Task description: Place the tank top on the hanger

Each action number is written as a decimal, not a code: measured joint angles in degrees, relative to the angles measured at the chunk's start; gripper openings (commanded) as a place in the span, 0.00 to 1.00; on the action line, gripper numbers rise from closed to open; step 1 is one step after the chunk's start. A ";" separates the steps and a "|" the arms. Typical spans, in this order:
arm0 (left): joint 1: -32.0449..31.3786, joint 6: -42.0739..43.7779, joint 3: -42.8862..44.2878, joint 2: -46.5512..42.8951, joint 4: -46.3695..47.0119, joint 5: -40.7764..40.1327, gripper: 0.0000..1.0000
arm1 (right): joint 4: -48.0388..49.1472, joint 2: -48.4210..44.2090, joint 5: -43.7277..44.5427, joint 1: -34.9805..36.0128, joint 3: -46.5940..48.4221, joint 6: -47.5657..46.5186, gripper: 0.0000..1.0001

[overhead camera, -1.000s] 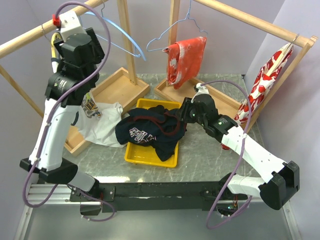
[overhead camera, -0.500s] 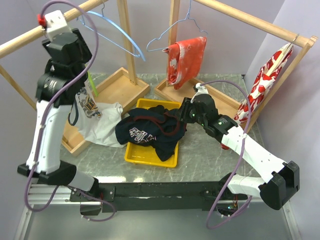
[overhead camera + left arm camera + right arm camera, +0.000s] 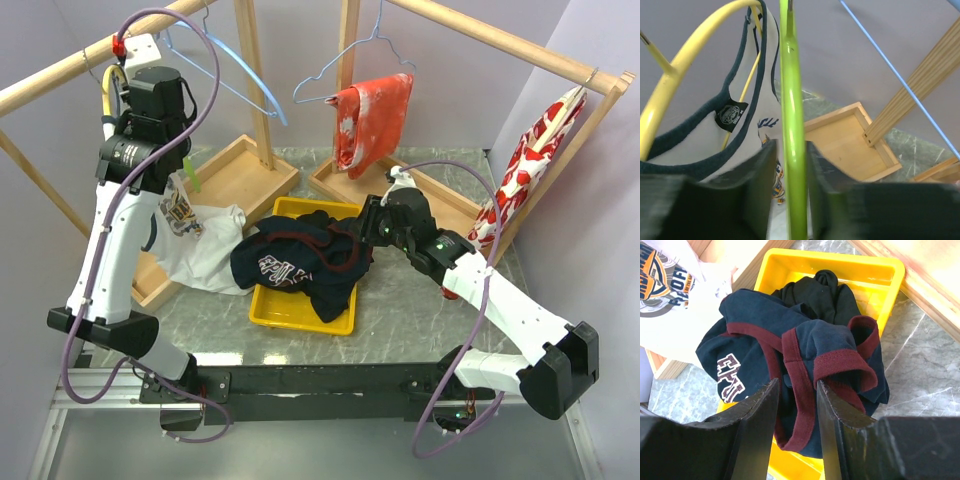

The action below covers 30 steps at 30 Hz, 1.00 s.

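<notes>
Centre frame: the right gripper [image 3: 796, 388] has not moved over the past second, its fingers open at a red-trimmed fold of the tank top [image 3: 298, 262], which lies heaped on the yellow tray [image 3: 300, 312]. Upper left: the left gripper [image 3: 790, 165], closing on the hanger [image 3: 792, 100], swung outward and has returned rightward. Judgement: the hanger is only just being grasped; threading has not begun.

You are looking at a grey marbled bench [image 3: 420, 310] carrying three trays.
A yellow tray [image 3: 285, 308] is sitting at its middle, with the tank top [image 3: 300, 262] spilling over the rim onto the stone. A left wooden tray [image 3: 235, 170] and a right wooden tray [image 3: 335, 185] are lying behind it.
</notes>
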 measured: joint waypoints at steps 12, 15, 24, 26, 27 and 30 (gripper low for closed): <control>0.17 0.92 -1.81 -1.84 1.20 2.95 0.01 | 0.17 0.28 -0.48 0.00 -0.02 -0.79 0.44; 0.31 0.94 -1.51 -3.23 1.29 4.83 0.01 | 0.17 0.31 -0.70 -0.02 -0.02 -0.98 0.44; 0.33 0.74 -5.35 -10.75 3.98 11.26 0.01 | 0.42 1.03 -1.18 0.00 -0.02 -1.16 0.44; 0.33 0.42 -6.38 -12.31 4.17 12.61 0.01 | 0.44 1.25 -1.25 0.00 -0.02 -1.16 0.44; 0.35 0.24 -7.30 -13.11 4.44 13.33 0.01 | 0.44 1.33 -1.25 0.00 -0.02 -1.16 0.45; 0.33 -0.39 -11.02 -15.74 5.75 15.85 0.01 | 0.46 1.33 -1.25 0.00 -0.02 -1.16 0.46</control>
